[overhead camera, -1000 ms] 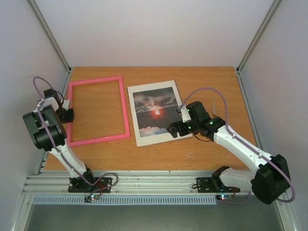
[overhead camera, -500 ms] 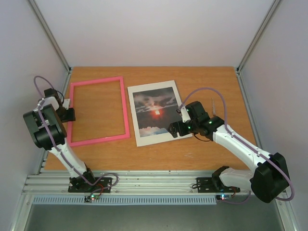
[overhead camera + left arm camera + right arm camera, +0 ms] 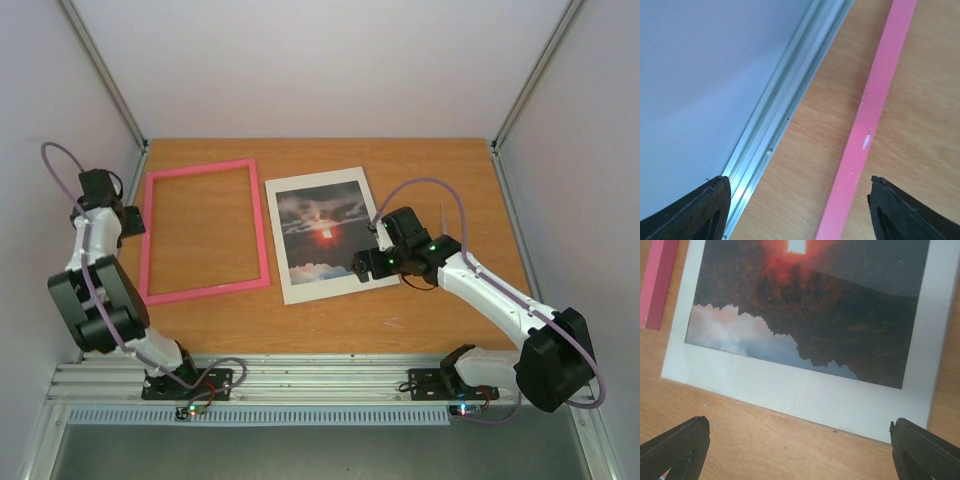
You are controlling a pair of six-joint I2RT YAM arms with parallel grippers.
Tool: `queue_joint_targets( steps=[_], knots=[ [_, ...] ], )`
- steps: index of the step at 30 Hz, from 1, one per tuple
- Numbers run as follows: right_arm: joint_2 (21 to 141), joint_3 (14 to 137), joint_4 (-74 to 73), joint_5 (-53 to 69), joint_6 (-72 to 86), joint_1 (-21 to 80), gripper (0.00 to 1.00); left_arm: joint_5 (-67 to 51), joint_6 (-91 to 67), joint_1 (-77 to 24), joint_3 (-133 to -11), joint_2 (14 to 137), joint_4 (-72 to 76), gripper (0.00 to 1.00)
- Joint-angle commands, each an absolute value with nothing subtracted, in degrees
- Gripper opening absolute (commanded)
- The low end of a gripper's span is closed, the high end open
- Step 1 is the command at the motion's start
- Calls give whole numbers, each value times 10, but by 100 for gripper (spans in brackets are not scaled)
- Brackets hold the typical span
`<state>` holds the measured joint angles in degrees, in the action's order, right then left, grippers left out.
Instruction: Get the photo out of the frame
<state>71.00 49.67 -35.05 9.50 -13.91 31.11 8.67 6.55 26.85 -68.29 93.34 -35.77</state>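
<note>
The pink frame [image 3: 258, 225] lies flat and hollow on the left of the wooden table, with bare wood showing through it. To its right, apart from it, the photo [image 3: 325, 232] lies face up: a red sunset in dark clouds with a white border. My left gripper [image 3: 128, 222] hangs open over the frame's left bar [image 3: 875, 105], holding nothing. My right gripper [image 3: 362, 265] is open just off the photo's near edge [image 3: 805, 400], fingers [image 3: 682, 445] wide over bare wood. A frame corner [image 3: 657, 280] shows at that view's top left.
An aluminium rail [image 3: 785, 100] and a grey wall [image 3: 700, 75] run close along the table's left edge, beside the left gripper. Purple cables [image 3: 430, 185] loop over both arms. The arm bases sit on a metal rail [image 3: 300, 375] at the near edge.
My left gripper has opened, let go of the frame's left bar and drawn up and back. The frame and photo lie where they were. The right arm has barely moved.
</note>
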Motion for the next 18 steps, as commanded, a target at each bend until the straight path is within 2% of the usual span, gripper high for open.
queue_joint_targets(
  steps=[1, 11, 18],
  knots=[
    [730, 533, -380, 62, -107, 306, 98, 152, -73, 217, -651, 846, -357, 76],
    [776, 552, -399, 25, -74, 288, 98, 108, -202, 44, -580, 716, -425, 76],
    [802, 555, -392, 39, -71, 241, 98, 49, -265, -95, -589, 690, -463, 77]
  ],
)
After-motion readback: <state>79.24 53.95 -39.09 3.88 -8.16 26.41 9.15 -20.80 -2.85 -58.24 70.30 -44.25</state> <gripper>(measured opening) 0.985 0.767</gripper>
